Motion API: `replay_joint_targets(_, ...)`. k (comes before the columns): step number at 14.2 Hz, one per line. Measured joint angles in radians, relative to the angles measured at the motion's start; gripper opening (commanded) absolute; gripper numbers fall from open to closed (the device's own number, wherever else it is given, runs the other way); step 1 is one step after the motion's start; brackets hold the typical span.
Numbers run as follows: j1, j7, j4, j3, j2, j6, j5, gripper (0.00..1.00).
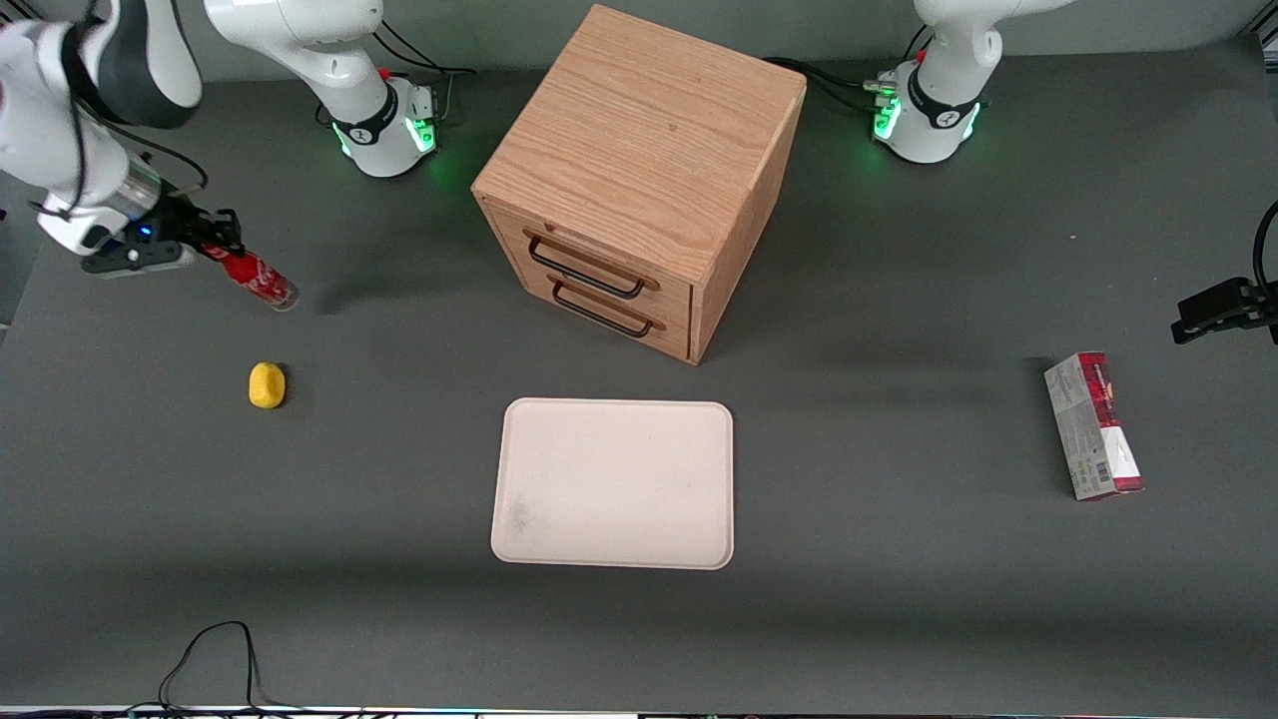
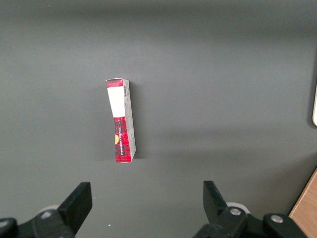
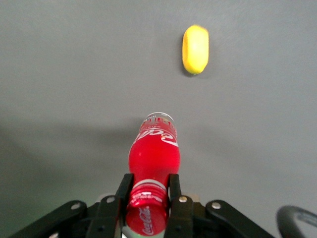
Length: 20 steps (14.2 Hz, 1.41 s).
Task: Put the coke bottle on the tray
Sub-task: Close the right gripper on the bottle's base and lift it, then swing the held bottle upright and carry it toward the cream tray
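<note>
My gripper is shut on the capped neck of the coke bottle, a slim red bottle with white script and a clear base. It holds the bottle tilted, base lowest, above the table at the working arm's end. In the right wrist view both black fingers clamp the neck of the coke bottle just below its red cap, with grey table underneath. The tray, cream-white with a low rim, lies flat in front of the wooden cabinet, nearer the front camera and well away from my gripper.
A yellow lump lies on the table just below the held bottle, also seen as the yellow lump. The wooden drawer cabinet stands mid-table. A red-and-grey carton lies toward the parked arm's end.
</note>
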Motion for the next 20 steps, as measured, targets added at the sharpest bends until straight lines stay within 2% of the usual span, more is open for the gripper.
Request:
replay_joint_targets(7,0.082,-0.001,0.507,0.027,0.006,-0.464,0.0,0.0)
replay_joint_targets(11,0.124,-0.001,0.669,0.027,0.077,-0.533,0.02,0.0)
replay_joint_targets(13,0.128,-0.001,0.757,0.029,0.164,-0.535,0.079,0.0)
replay_joint_targets(16,0.142,-0.001,0.973,0.048,0.37,-0.572,0.148,0.0)
replay_joint_targets(20,0.179,0.012,1.258,0.144,0.627,-0.592,0.164,0.0)
